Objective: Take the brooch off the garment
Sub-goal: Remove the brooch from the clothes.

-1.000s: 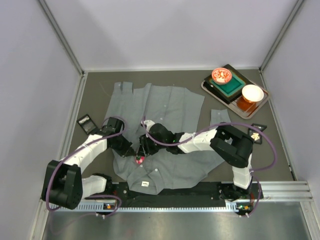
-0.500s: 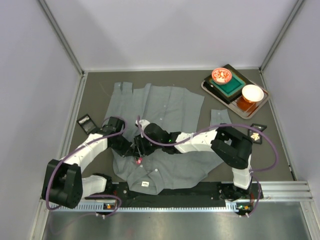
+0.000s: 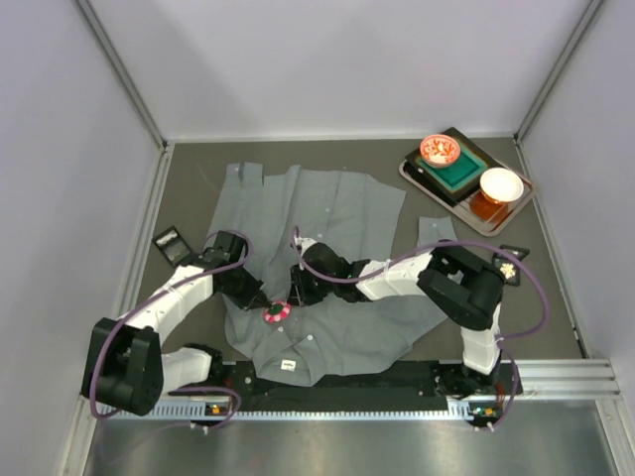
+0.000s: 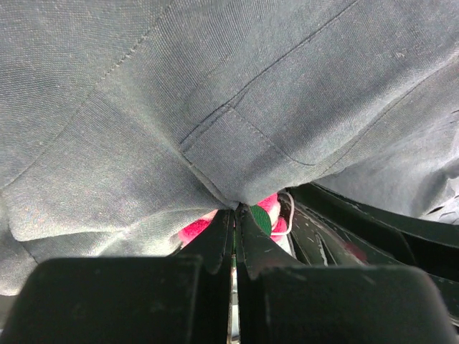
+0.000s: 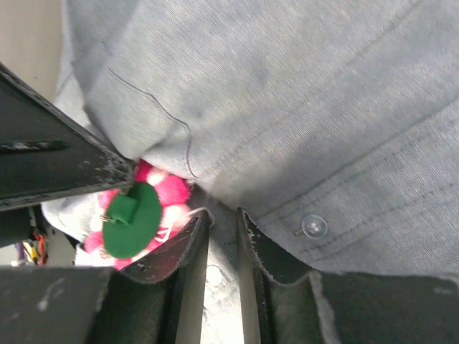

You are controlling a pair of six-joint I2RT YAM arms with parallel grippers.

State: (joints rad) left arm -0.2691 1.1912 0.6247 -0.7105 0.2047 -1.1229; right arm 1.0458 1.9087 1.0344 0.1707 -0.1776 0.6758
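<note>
The left gripper [image 4: 234, 215] pinches the garment [image 4: 215, 86] while the right gripper [image 5: 222, 223], its grip unclear, must next catch the brooch [image 5: 133, 218].

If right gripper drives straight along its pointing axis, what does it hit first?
The garment: grey cloth lies right at the tips of the right gripper, a fold seemingly between them. The brooch sits off to one side of that line, so it would probably be missed.

Left arm [image 3: 169, 297] folded inward, jaws shut, right arm [image 3: 392, 281] reaching leftward, jaws narrowly parted
</note>
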